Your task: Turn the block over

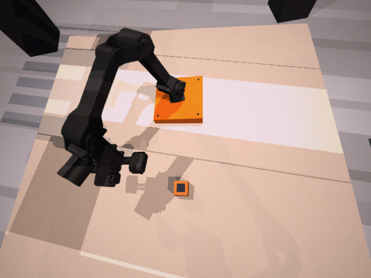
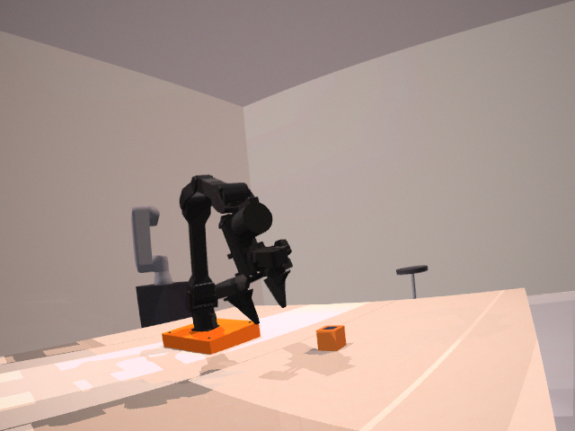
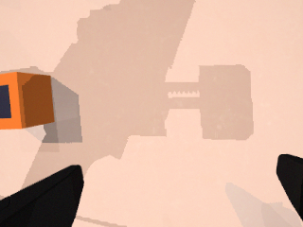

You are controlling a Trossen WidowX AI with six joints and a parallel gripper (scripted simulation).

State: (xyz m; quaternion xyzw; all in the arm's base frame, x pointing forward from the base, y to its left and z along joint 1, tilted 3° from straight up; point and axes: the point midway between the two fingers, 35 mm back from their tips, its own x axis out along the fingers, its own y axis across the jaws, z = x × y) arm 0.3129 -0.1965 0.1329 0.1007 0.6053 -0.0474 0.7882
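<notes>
The small orange block (image 1: 181, 187) (image 2: 331, 341) (image 3: 38, 101) rests flat on the table (image 1: 269, 209) (image 2: 431, 394), with its marked side, a dark square, facing up. In the wrist view it is at the left edge, partly cut off, with the dark square turned toward that edge. My gripper (image 1: 126, 176) (image 2: 270, 315) (image 3: 181, 170) is open and empty, its fingers wide apart and pointing down. It hangs above the table, to the left of the block in the top and exterior views, and does not touch it.
The arm stands on a square orange base plate (image 1: 191, 103) (image 2: 186, 344), behind the block in the top view. Two dark shapes (image 1: 32, 32) (image 1: 290, 10) are at the top. A stool (image 2: 411, 269) and a grey arm-like object (image 2: 142, 241) stand in the background.
</notes>
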